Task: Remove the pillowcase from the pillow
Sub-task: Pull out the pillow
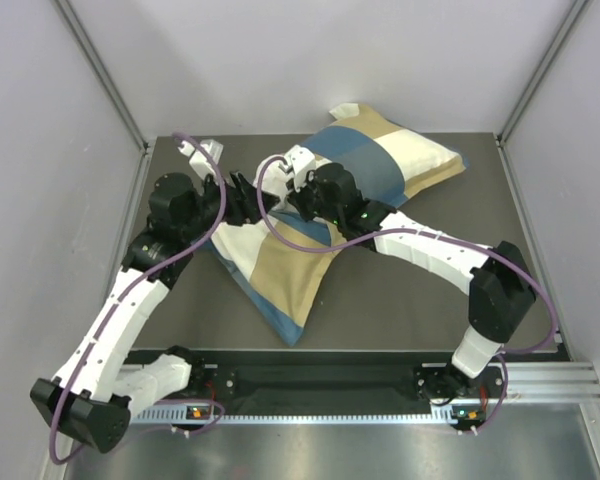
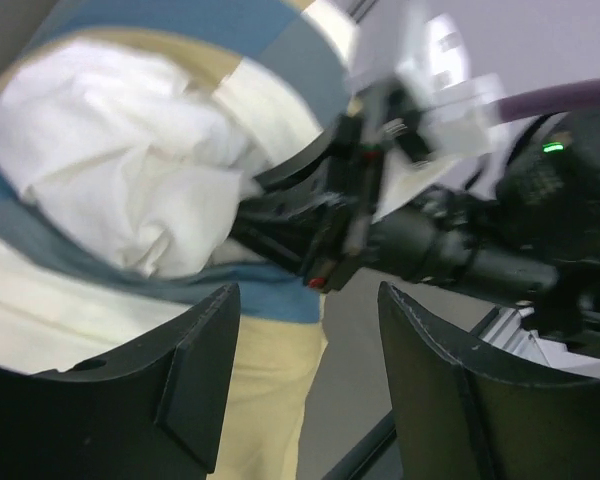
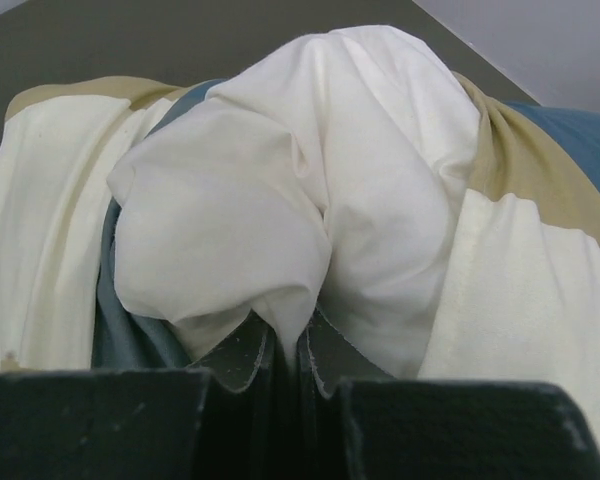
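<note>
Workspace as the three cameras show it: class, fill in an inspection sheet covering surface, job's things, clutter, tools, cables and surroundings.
Surface: dark grey table.
Job's things: striped pillowcase lies across the table; white pillow bulges from its open end.
Clutter: nothing seen.
Tools: left tool open, holding nothing; right tool shut on the pillow.
Cables: purple cables loop along both arms; one passes over the pillowcase.
Surroundings: pale walls on three sides; metal rail at the near edge.
</note>
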